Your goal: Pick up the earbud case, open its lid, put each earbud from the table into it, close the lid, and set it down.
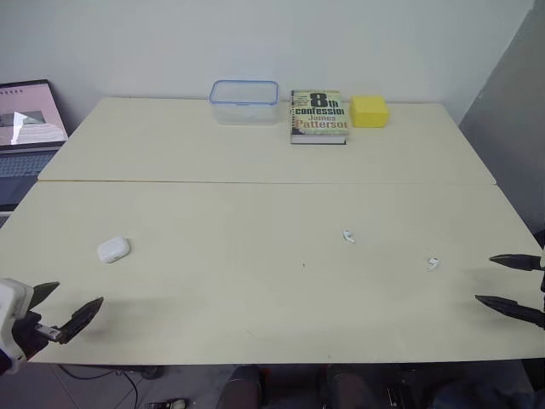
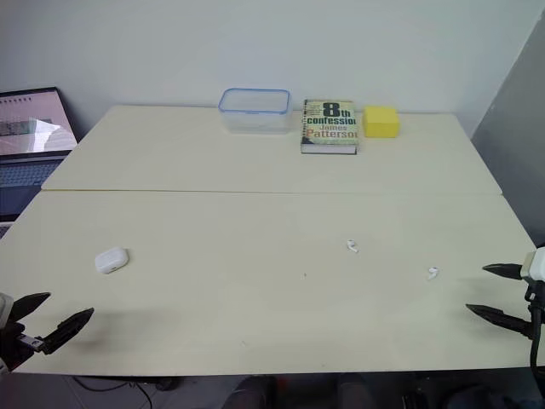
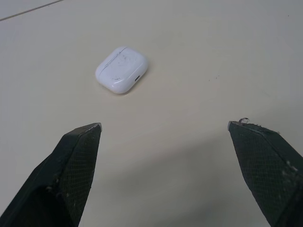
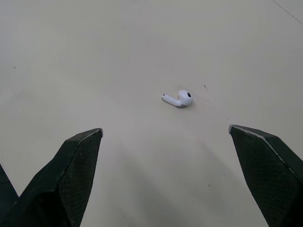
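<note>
The white earbud case (image 1: 113, 250) lies shut on the cream table, near its left front; its lid seam shows in the left wrist view (image 3: 122, 69). My left gripper (image 1: 71, 305) hovers open a little nearer than the case, nothing between its fingers. One white earbud (image 1: 348, 236) lies mid-table to the right. A second earbud (image 1: 433, 263) lies further right, also seen ahead of the right gripper (image 4: 179, 99). My right gripper (image 1: 509, 282) stands open at the table's right front, just right of that earbud.
At the table's far edge stand a clear plastic box with a blue rim (image 1: 244, 101), a paperback book (image 1: 318, 116) and a yellow block (image 1: 369, 111). A laptop (image 1: 25, 128) sits off the left side. A seam (image 1: 255, 181) crosses the tabletop.
</note>
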`<action>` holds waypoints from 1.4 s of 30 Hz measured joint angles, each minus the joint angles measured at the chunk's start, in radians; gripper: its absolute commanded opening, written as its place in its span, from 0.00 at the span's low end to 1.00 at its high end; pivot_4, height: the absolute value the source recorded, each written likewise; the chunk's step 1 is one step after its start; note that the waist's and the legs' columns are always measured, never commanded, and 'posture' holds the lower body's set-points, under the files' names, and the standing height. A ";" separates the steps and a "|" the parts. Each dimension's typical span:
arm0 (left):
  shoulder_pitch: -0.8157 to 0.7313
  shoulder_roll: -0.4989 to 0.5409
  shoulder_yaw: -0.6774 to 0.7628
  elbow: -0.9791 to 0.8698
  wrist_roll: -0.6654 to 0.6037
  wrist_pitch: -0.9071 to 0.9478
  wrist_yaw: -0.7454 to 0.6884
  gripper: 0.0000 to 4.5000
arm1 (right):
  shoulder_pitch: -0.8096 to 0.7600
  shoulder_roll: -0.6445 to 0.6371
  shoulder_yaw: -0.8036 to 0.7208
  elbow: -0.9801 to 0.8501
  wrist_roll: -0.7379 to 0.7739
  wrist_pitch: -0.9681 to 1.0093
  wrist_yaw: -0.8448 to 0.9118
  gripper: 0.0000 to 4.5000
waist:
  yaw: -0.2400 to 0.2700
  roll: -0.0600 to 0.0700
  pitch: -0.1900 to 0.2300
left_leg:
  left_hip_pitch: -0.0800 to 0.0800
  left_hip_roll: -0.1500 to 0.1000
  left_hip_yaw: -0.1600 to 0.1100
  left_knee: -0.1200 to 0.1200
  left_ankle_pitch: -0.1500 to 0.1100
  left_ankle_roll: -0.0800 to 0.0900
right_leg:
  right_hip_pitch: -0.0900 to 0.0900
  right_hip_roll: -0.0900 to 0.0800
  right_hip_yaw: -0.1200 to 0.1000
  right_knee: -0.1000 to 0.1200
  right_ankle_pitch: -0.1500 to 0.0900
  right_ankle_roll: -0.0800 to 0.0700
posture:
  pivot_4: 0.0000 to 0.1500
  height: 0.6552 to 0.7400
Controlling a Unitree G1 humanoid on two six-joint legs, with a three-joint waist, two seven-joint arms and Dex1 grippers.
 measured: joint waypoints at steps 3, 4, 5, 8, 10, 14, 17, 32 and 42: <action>-0.014 0.000 0.000 0.009 0.002 0.002 0.001 1.00 | -0.001 0.002 0.000 0.000 -0.001 -0.001 0.000 1.00 | 0.001 0.000 0.000 | 0.000 0.000 0.000 0.000 0.000 0.000 | 0.000 0.000 0.000 0.000 0.000 0.000 | 1.00 1.00; -0.028 0.001 0.000 0.024 0.005 0.004 0.000 1.00 | -0.001 0.004 0.000 0.000 -0.001 -0.003 -0.001 1.00 | 0.003 0.000 0.000 | 0.000 0.000 0.000 0.000 0.000 0.000 | 0.000 0.000 0.000 0.001 0.000 0.000 | 1.00 1.00; -0.035 0.001 0.000 0.031 0.006 0.005 0.000 1.00 | -0.002 0.006 0.000 0.000 -0.002 -0.004 -0.001 1.00 | 0.004 0.000 0.000 | 0.000 0.000 0.000 0.000 0.000 0.000 | 0.000 0.000 0.000 0.001 0.000 0.000 | 1.00 1.00; -0.047 0.002 0.001 0.052 -0.003 -0.004 -0.044 1.00 | -0.004 0.009 0.000 0.004 -0.004 -0.008 -0.001 1.00 | 0.004 0.000 0.000 | 0.000 0.000 0.001 0.001 0.000 0.000 | 0.000 0.000 0.000 0.000 0.000 0.000 | 1.00 1.00; -0.054 0.002 0.014 0.063 -0.041 0.004 -0.086 1.00 | -0.024 0.015 0.002 0.014 -0.009 -0.017 -0.007 1.00 | 0.004 0.000 0.000 | 0.000 0.000 0.001 0.001 0.000 0.000 | 0.000 0.000 0.000 0.000 0.000 0.000 | 1.00 1.00; -0.058 0.000 0.025 0.064 -0.054 0.007 -0.105 1.00 | -0.045 0.017 0.008 0.027 -0.011 -0.020 -0.011 1.00 | 0.005 0.000 0.000 | 0.001 0.000 0.000 0.001 0.000 0.000 | 0.000 0.000 0.000 0.001 0.001 0.002 | 1.00 1.00; -0.057 -0.010 0.024 0.064 -0.042 0.000 -0.105 1.00 | -0.045 0.016 0.017 0.027 -0.013 -0.020 -0.007 1.00 | 0.006 0.000 0.000 | 0.001 0.000 0.001 0.001 0.000 0.000 | 0.000 0.000 0.000 0.001 0.001 0.002 | 1.00 1.00; -0.094 -0.095 0.028 0.076 -0.041 -0.030 -0.022 1.00 | -0.040 0.017 0.030 0.026 -0.039 -0.019 -0.003 1.00 | 0.007 0.001 0.000 | 0.001 0.000 0.000 0.007 0.000 0.000 | 0.003 0.000 0.001 0.001 0.002 0.001 | 1.00 1.00; -0.207 -0.302 0.000 -0.086 -0.070 0.094 0.350 1.00 | -0.266 0.011 0.148 -0.163 0.057 0.102 -0.012 1.00 | 0.007 0.001 -0.001 | 0.005 0.001 -0.003 0.009 0.000 0.000 | 0.008 0.001 0.001 0.002 0.005 0.003 | 1.00 1.00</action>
